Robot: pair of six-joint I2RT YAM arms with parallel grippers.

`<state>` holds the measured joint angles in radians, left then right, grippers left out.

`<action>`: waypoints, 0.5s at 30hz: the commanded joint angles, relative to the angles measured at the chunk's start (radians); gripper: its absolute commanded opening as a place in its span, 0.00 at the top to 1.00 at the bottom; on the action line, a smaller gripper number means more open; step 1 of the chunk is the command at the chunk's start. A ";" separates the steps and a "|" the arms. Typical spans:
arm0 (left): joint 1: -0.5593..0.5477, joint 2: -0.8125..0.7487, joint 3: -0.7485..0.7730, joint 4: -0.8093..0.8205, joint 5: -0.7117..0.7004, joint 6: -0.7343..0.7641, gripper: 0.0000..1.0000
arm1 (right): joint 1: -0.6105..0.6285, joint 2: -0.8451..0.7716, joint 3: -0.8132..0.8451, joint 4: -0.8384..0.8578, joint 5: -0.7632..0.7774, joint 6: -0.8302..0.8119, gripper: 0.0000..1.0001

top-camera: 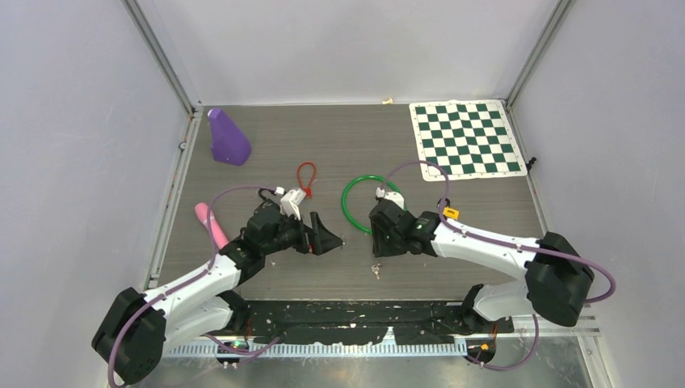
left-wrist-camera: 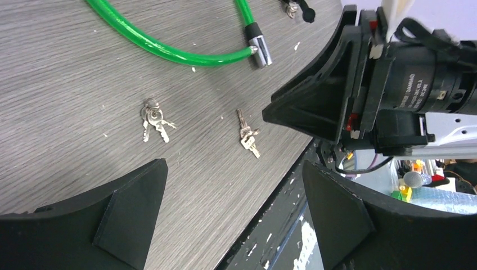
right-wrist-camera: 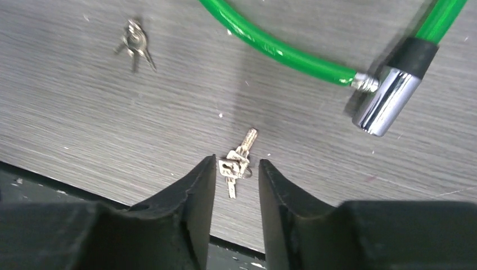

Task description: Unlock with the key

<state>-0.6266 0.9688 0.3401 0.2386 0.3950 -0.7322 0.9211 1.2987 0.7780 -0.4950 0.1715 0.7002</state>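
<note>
fingers [right-wrist-camera: 194,194], right claw [right-wrist-camera: 237,161]: two black wedges at the bottom of the right wrist view, set a narrow gap apart, gripping nothing.

key bunch [right-wrist-camera: 243,149]: small silver keys on a ring, flat on the table [right-wrist-camera: 79,118] near its front edge. the ring lies in the gap between my fingertips, one blade pointing away toward the lock. whether the pads touch it, i cannot tell.

lock barrel [right-wrist-camera: 386,104]: chrome cylinder with a black collar, on the end of the green cable [right-wrist-camera: 281,52]. lies beyond the key and off to one side, apart from it. keyhole not visible.

second key bunch [right-wrist-camera: 134,41]: further out on the other side, apart from my right claw. which bunch fits the lock, i cannot tell.

left claw [left-wrist-camera: 235,166]: spread wide, empty, hovering over the same patch of table, facing my right claw.

outer items, top view: red loop [top-camera: 305,173], pink stick [top-camera: 212,225], purple wedge [top-camera: 229,137], chequered mat [top-camera: 467,139]. none in play.

step in hand, as i judge it: picking up the key. lock untouched, nothing unlocked yet.

next move calls for: tips down to the wood on either side of the ring, then a square close, since thin flat metal may slip out. after that the blade must line up with the barrel, which the left claw likely has to steady.
</note>
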 commanded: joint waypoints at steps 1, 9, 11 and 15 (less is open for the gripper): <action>-0.003 -0.017 0.039 -0.014 -0.039 0.003 0.07 | 0.008 0.058 0.044 -0.107 -0.050 0.015 0.56; -0.003 -0.036 0.051 -0.109 -0.036 0.003 0.07 | 0.030 0.197 0.101 -0.109 -0.070 0.027 0.48; -0.003 -0.049 0.054 -0.134 -0.045 0.011 0.07 | 0.046 0.231 0.117 -0.116 -0.071 0.032 0.48; -0.003 -0.073 0.061 -0.174 -0.067 0.029 0.07 | 0.072 0.291 0.131 -0.126 -0.069 0.042 0.47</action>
<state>-0.6266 0.9306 0.3538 0.1001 0.3573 -0.7280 0.9661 1.5528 0.8677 -0.6010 0.1055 0.7155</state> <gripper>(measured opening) 0.933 0.527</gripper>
